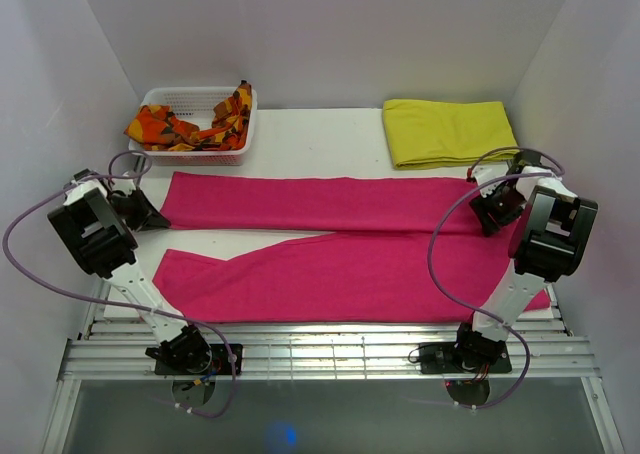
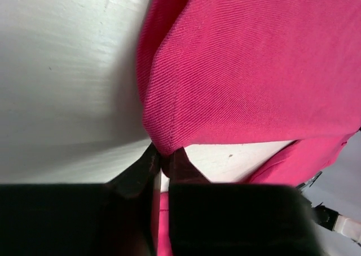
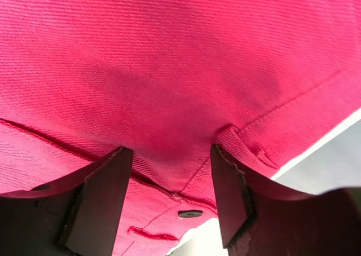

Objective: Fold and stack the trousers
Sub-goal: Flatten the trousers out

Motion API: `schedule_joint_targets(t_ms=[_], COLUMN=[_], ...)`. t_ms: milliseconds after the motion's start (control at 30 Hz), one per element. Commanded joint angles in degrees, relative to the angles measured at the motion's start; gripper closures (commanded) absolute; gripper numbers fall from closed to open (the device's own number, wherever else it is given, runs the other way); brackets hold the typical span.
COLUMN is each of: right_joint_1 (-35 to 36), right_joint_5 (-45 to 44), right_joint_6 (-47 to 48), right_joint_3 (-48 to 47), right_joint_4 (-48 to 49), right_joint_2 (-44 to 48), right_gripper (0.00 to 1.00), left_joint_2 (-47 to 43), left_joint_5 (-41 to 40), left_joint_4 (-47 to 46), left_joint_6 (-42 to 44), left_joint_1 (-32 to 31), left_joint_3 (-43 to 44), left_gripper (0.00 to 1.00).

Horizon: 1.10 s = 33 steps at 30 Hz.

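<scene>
The magenta-pink trousers (image 1: 330, 239) lie flat across the white table, both legs pointing left and the waist at the right. My left gripper (image 1: 148, 212) is at the hem end of the far leg. In the left wrist view it (image 2: 162, 156) is shut on the hem corner of the trousers (image 2: 248, 70), which lifts slightly off the table. My right gripper (image 1: 492, 210) is over the waist. In the right wrist view it (image 3: 172, 160) is open, with its fingers (image 3: 101, 194) straddling the waistband fabric (image 3: 169, 70) near a dark button (image 3: 190, 213).
A white basket (image 1: 160, 98) holding an orange-and-red patterned cloth (image 1: 190, 129) stands at the back left. A folded yellow cloth (image 1: 447, 131) lies at the back right. White walls close in both sides. Metal rails (image 1: 320, 349) run along the near edge.
</scene>
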State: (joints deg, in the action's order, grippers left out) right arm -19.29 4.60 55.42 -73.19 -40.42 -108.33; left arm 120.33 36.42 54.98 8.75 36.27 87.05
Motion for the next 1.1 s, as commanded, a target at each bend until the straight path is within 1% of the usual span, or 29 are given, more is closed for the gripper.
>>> schedule_joint_targets(t_ms=[0,33,100,133,233,267,333,367,433,467,500,567,633,667,700,867,1033,1067], right_joint_1=[0.74,1.00,1.97,2.24,3.73,5.21,7.32,7.60,7.86,7.86,7.86,7.86,7.86,7.86,7.86,7.78,6.72,6.63], right_joint_5=[1.89,4.51,7.34,10.66,14.90,15.52,15.88,16.57,17.54,17.37,16.94,13.78,11.76,11.22,10.87,7.27,3.23,2.79], right_joint_6=[-0.74,-0.92,-2.15,-2.50,-4.17,-4.18,-4.27,-3.83,-1.47,0.37,2.05,6.16,8.56,9.44,9.71,9.10,8.39,8.13], right_joint_3=[-3.62,-4.76,-8.01,-8.89,-10.57,-10.75,-10.49,-10.05,-7.78,-6.63,-5.14,1.45,7.93,9.54,10.95,18.06,20.80,20.81], right_joint_4=[2.74,1.15,-1.31,-3.59,-4.92,-6.15,-7.56,-9.91,-12.47,-15.27,-16.34,-16.53,-16.09,-15.74,-15.30,-10.82,-7.13,-5.91], right_joint_2=[2.94,3.74,6.55,7.34,10.24,11.03,11.74,12.61,13.67,14.89,15.60,18.84,21.83,22.20,22.55,22.38,20.36,19.57], right_gripper=[0.36,0.36,0.35,0.35,0.36,0.36,0.38,0.39,0.40,0.41,0.42,0.43,0.44,0.44,0.44,0.44,0.45,0.45], left_joint_2=[0.07,-0.71,-3.60,-7.44,-12.83,-15.71,-17.93,-19.33,-19.44,-18.91,-18.65,-18.47,-19.43,-19.96,-21.35,-23.83,-24.44,-24.79], left_joint_5=[-1.97,-1.36,-0.14,1.44,2.42,2.07,3.47,3.74,1.38,0.59,-1.51,-4.42,-7.06,-8.11,-8.99,-9.52,-10.76,-10.50], left_joint_4=[-4.37,-4.10,-4.71,-4.97,-6.55,-7.16,-6.21,-3.33,1.24,3.97,9.21,12.68,13.57,13.05,10.44,1.47,-2.94,-4.34], left_joint_6=[-0.32,1.86,4.59,7.30,10.40,11.89,15.40,21.16,27.16,30.24,36.19,40.01,43.53,43.72,43.37,41.70,42.22,42.14], left_joint_1=[1.08,1.17,1.26,1.26,1.26,1.26,1.00,0.82,0.21,0.46,0.73,1.78,2.75,2.75,2.75,1.88,1.35,1.26], left_joint_3=[2.86,2.52,1.12,-0.37,-1.35,-1.53,-1.79,-1.88,-1.36,-0.66,-0.91,-3.53,-6.17,-7.75,-10.99,-21.02,-30.16,-31.05], left_gripper=[0.79,0.66,0.58,0.52,0.46,0.40,0.35,0.34,0.33,0.33,0.33,0.33,0.33,0.33,0.33,0.32,0.32,0.36])
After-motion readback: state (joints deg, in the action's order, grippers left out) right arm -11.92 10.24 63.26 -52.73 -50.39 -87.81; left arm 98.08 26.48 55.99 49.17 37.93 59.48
